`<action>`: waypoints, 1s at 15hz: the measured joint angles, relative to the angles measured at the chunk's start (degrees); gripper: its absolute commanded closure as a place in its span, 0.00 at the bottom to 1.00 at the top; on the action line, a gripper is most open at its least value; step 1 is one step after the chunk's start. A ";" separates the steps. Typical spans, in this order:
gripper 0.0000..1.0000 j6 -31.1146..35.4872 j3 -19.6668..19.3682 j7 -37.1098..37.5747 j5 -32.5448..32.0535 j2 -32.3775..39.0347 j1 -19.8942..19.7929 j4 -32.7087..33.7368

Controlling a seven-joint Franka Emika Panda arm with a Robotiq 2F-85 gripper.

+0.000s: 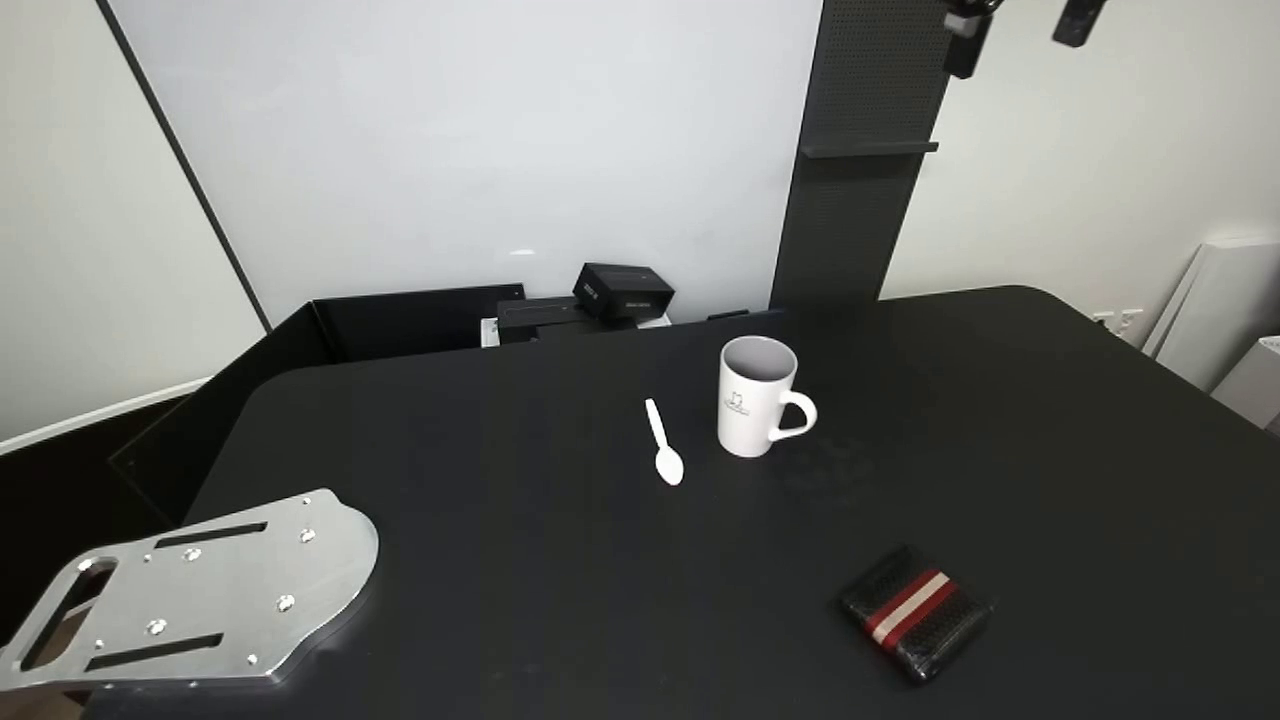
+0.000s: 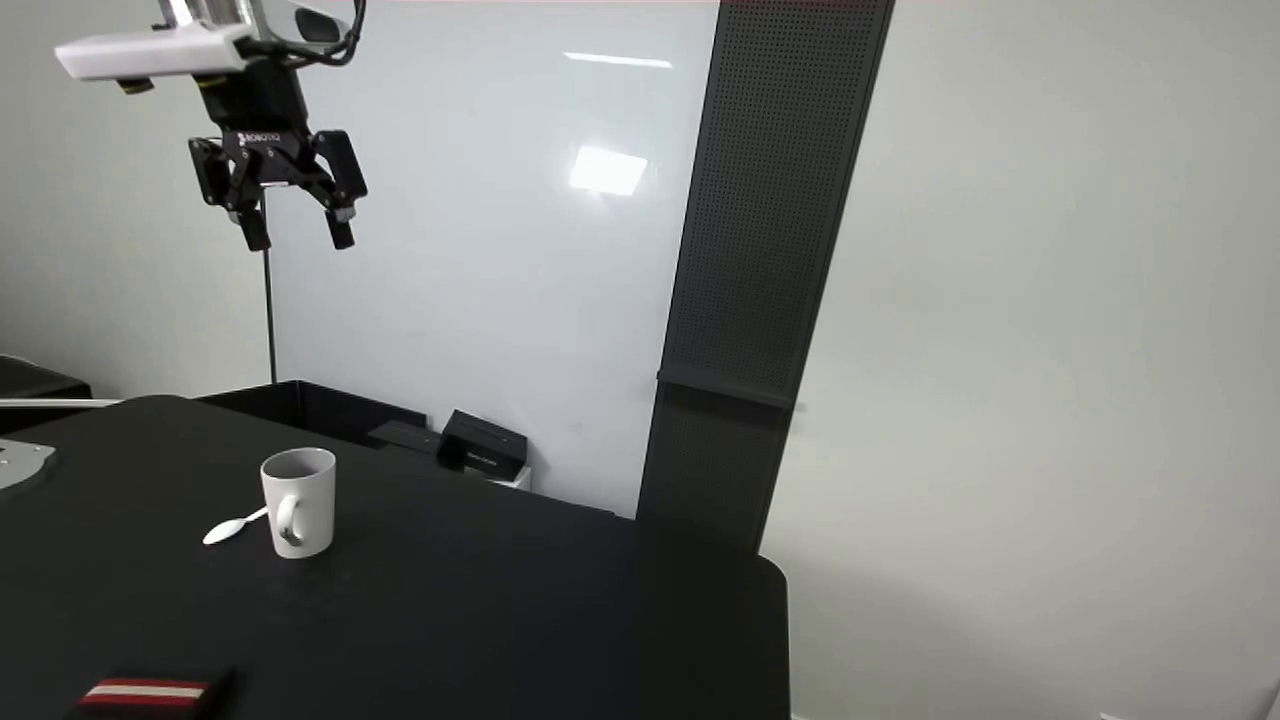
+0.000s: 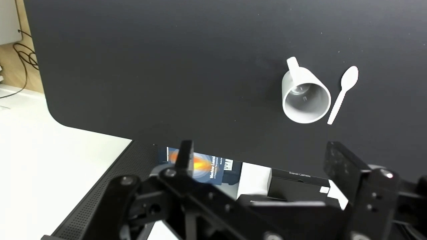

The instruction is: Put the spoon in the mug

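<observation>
The white spoon [image 1: 668, 462] lies flat on the black table beside the mug. It also shows in an exterior view [image 2: 227, 530], its handle end hidden behind the mug, and in the wrist view [image 3: 348, 80]. The white mug [image 1: 745, 412] stands upright with its side handle; it also shows in an exterior view [image 2: 312, 510] and in the wrist view [image 3: 304, 100]. Its inside looks empty. My gripper [image 2: 299, 231] is high above the table, apart from both things. Its fingers are spread with nothing between them in the wrist view [image 3: 259, 151]; the fingertips also show in an exterior view [image 1: 1020, 38].
A black wallet with a red and white stripe [image 1: 915, 612] lies near the table's front. A silver metal plate [image 1: 235, 590] is at the table's left edge in that view. A black bin holding boxes [image 1: 625, 292] sits behind the table's back edge, against the whiteboard.
</observation>
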 measured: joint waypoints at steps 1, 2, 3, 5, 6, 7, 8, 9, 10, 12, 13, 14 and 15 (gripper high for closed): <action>0.00 0.02 -0.27 0.26 -0.12 2.50 0.61 2.49; 0.00 0.01 -0.51 0.63 -0.13 4.97 1.35 5.02; 0.00 -0.01 -0.78 0.99 -0.13 7.41 2.24 7.59; 0.00 -0.18 -1.37 1.76 -0.13 12.21 4.48 12.72; 0.00 -0.41 -1.67 2.19 -0.13 14.45 5.70 15.18; 0.00 -0.75 -2.01 2.62 -0.13 16.69 7.00 17.62; 0.00 -1.16 -2.37 3.14 -0.13 18.91 8.35 20.03; 0.00 -1.50 -2.78 3.53 -0.13 21.00 9.67 22.28; 0.00 -1.96 -3.25 4.12 -0.14 23.03 11.00 24.55; 0.00 -3.33 -4.24 5.66 -0.09 26.95 13.50 29.08; 0.00 -4.18 -4.70 6.51 -0.03 28.75 14.58 31.25; 0.00 -5.17 -5.08 7.23 0.07 30.53 15.54 33.45; 0.00 -6.37 -5.32 7.81 0.25 32.13 16.31 35.46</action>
